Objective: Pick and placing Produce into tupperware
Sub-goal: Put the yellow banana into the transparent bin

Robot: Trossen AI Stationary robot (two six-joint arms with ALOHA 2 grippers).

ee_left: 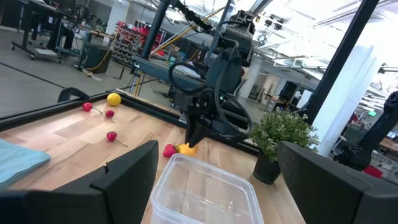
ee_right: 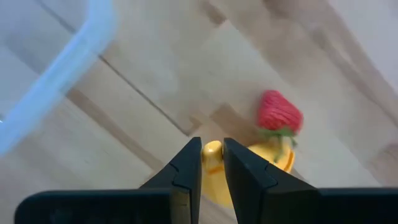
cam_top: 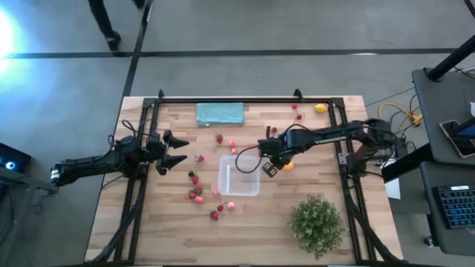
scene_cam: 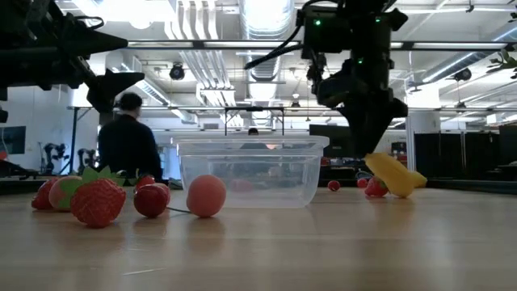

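The clear square tupperware stands on the table's middle and holds nothing. Red and pink strawberries lie scattered to its left and behind it, and show near the camera in the low view. The lemon lies near the far right corner. The yellow banana rests on the table just right of the tupperware, with a strawberry beside it. My right gripper points down at the banana, shut on it. My left gripper hovers open, left of the tupperware. My right gripper pinches the banana by its end, the end nearer the tupperware, between its two fingers. It comes from above, pointing down. In the low view the banana sits tilted, held end up, its other end low by the table.
A teal cloth lies at the far edge. A bushy green plant stands at the near right. A black frame rail runs round the table. A person stands in the room behind.
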